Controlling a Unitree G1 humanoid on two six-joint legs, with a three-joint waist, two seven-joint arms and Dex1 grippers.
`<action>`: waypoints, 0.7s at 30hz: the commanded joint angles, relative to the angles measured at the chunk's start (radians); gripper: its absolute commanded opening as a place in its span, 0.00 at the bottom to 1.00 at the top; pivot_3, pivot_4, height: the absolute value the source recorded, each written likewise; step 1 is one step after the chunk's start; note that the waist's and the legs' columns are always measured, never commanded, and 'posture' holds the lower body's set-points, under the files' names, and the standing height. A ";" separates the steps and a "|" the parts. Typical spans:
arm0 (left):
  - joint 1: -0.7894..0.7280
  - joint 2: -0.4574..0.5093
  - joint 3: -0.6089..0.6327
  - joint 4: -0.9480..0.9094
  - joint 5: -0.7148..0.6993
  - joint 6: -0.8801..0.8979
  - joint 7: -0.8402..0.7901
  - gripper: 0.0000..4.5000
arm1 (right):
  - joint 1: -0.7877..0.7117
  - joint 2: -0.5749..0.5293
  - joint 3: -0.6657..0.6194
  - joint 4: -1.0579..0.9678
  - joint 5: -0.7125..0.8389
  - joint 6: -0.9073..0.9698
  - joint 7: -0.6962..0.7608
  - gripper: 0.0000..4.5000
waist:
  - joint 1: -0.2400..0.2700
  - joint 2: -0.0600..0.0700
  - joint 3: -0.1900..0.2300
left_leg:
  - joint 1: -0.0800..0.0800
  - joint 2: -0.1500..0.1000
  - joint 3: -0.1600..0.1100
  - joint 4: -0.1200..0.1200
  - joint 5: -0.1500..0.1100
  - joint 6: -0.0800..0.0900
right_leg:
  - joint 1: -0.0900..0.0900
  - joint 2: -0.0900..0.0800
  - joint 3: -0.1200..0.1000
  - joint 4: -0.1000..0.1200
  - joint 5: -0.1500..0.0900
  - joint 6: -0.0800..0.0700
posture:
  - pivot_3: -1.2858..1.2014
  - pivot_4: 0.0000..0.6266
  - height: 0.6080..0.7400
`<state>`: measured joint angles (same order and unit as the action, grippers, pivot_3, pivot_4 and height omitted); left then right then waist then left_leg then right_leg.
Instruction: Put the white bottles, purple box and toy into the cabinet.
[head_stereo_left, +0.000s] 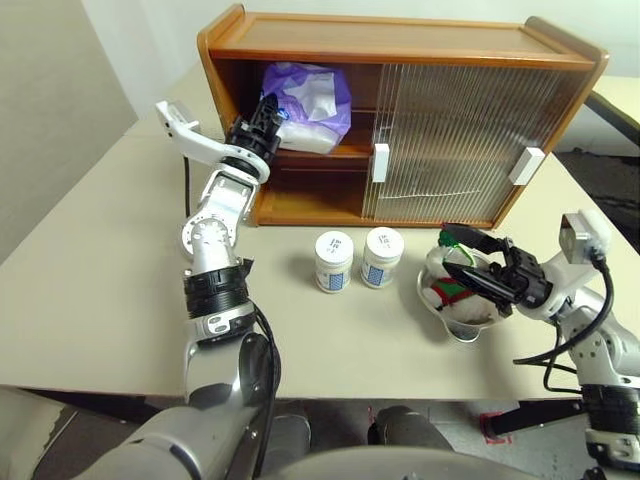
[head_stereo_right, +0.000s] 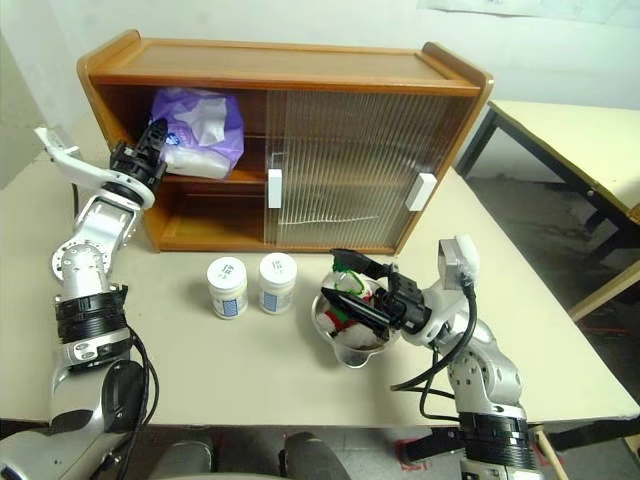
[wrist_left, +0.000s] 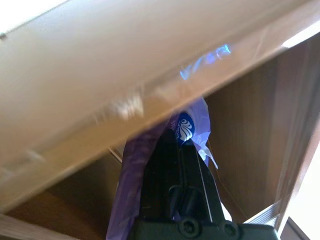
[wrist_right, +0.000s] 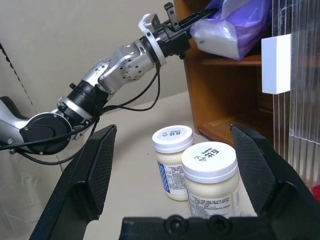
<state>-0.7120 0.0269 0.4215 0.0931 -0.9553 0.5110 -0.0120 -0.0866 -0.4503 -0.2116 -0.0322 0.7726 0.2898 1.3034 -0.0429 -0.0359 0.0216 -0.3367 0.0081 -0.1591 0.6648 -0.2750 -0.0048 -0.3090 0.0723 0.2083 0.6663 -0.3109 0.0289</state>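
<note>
We see the cabinet (head_stereo_left: 400, 60) standing at the back of the pale surface (head_stereo_left: 90, 300), its sliding doors pushed to the right so that the left part of both shelves is open. The purple box (head_stereo_left: 310, 105) sits on the upper shelf in that open part, white tissue poking from its top. Our left tool (head_stereo_left: 268, 118) reaches into the opening and is clenched on the box's near left edge; from the left wrist view the black fingers (wrist_left: 175, 170) press together on the purple wrap (wrist_left: 195, 125), right under the cabinet's top board.

The two white bottles (head_stereo_left: 358, 260) stand upright on the surface in front of the cabinet, side by side and with a small gap between them, lids on, below the left door handle (head_stereo_left: 380, 162). The lower shelf in the open part holds nothing that we can make out.

To the right of the bottles sits a steel bowl (head_stereo_left: 455, 305) with the toy (head_stereo_left: 452, 292) lying inside it; we catch its red and green stripes and white plush. Our right tool (head_stereo_left: 480, 265) hovers over the bowl with its fingers spread wide and nothing between them, pointing across toward the bottles. In the right wrist view the two bottles stand framed between its open fingers (wrist_right: 95, 170), well apart from them.
</note>
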 joint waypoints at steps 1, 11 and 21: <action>-0.009 0.007 -0.040 0.023 0.051 -0.006 -0.009 0.04 | 0.010 0.001 0.006 -0.018 -0.001 -0.009 -0.005 1.00 | -0.006 0.000 0.000 | 0.000 0.000 0.000 0.000 0.000 0.000 | 0.000 0.000 0.000 0.000 0.000 0.001 | 0.47 0.00 1.00; 0.041 0.037 -0.069 -0.029 0.118 -0.005 -0.027 0.76 | 0.048 -0.007 0.013 -0.035 0.001 -0.001 0.006 1.00 | -0.024 0.000 0.000 | -0.001 0.000 0.000 0.000 -0.001 0.001 | 0.000 0.000 0.000 0.000 -0.002 0.003 | 0.47 0.00 1.00; 0.256 0.217 -0.216 -0.385 0.211 -0.013 -0.245 0.95 | 0.022 -0.016 0.030 -0.011 -0.010 0.003 0.022 1.00 | -0.027 0.000 0.000 | -0.002 -0.001 0.000 0.001 -0.001 0.001 | -0.001 0.000 0.000 0.000 0.000 -0.002 | 0.48 0.00 1.00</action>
<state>-0.4677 0.2213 0.2313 -0.2083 -0.7656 0.5396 -0.1844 -0.0611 -0.4561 -0.1982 -0.0485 0.7715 0.2885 1.3160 -0.0703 -0.0362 0.0216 -0.3390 0.0075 -0.1593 0.6652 -0.2759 -0.0033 -0.3102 0.0724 0.2079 0.6660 -0.3100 0.0255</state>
